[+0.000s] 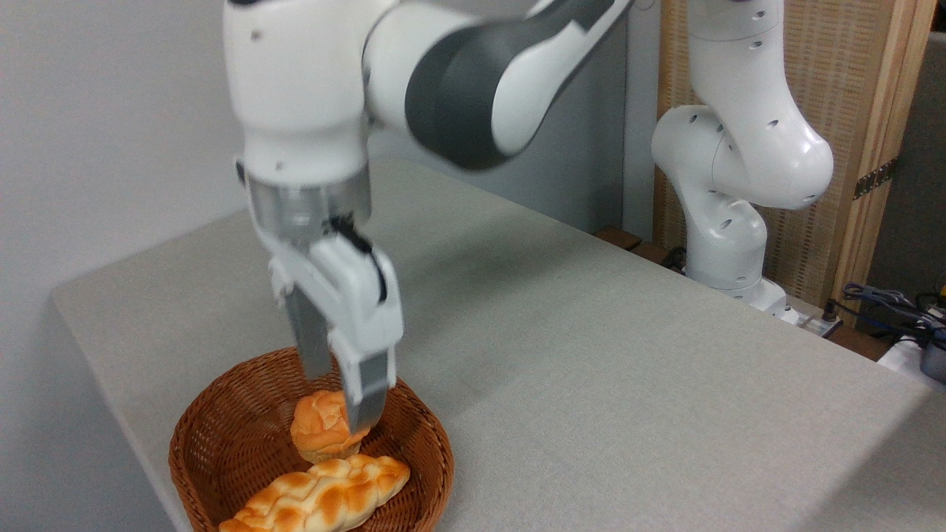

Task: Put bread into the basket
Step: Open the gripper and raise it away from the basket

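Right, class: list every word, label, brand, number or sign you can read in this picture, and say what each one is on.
None can be read.
The robot arm and gripper: plain white and grey shells, no lettering visible.
The basket, braided bread, round bun and table: no print.
The gear by the cables at the right edge: too small to tell.

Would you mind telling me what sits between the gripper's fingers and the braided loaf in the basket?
In the camera view, a small round orange bun sits there, inside the basket, just behind the bread.
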### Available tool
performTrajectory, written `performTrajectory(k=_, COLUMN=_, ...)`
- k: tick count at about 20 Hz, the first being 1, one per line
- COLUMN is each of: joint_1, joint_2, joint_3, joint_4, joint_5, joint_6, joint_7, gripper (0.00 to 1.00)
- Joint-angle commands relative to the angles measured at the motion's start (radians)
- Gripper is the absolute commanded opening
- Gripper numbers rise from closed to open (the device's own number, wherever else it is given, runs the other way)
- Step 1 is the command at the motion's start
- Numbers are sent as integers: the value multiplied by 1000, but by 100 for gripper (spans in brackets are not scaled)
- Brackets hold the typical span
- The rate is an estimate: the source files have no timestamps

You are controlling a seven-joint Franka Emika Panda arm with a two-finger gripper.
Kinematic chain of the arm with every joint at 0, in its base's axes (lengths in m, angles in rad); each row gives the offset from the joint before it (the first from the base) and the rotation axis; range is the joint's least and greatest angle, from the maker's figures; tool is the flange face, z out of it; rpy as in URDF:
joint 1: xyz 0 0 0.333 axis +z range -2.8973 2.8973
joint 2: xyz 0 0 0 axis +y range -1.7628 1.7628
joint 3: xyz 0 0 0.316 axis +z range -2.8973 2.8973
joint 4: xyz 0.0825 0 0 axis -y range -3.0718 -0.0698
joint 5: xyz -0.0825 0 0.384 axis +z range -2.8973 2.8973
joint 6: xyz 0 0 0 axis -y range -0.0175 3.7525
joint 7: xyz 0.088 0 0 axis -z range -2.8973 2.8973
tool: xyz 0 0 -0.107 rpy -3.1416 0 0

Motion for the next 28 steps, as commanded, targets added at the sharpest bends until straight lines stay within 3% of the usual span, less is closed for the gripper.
performTrajectory(k=1, joint_1=147, joint_2=-136, joint_3=-154, joint_4=-11, joint_5=14, joint_6=-149, joint_7=-76, gripper=100)
performTrajectory(k=3, joint_1=157, joint_2=-181, joint_3=-180, joint_4=-11, joint_5=29, joint_6=-226, joint_7=-124, gripper=100)
performTrajectory(k=4, joint_1=153, joint_2=-195, joint_3=-188, joint_4=-11, joint_5=63, joint_6=-263, joint_7=-128, gripper=100)
performTrajectory(k=6, joint_1=110, joint_2=-216, joint_3=-200, joint_4=-11, joint_5=111, joint_6=-307, joint_7=-136, gripper=100)
performTrajectory(k=10, joint_1=90, joint_2=-216, joint_3=-193, joint_4=-18, joint_5=118, joint_6=-306, joint_7=-134, gripper=100)
performTrajectory(k=13, joint_1=4, joint_2=-215, joint_3=-113, joint_4=-26, joint_5=141, joint_6=-288, joint_7=-131, gripper=100)
performTrajectory(k=14, joint_1=-2, joint_2=-213, joint_3=-105, joint_4=-27, joint_5=141, joint_6=-266, joint_7=-133, gripper=100)
performTrajectory(k=28, joint_1=-12, joint_2=-201, joint_3=-93, joint_4=-35, joint_5=132, joint_6=-211, joint_7=-156, gripper=100)
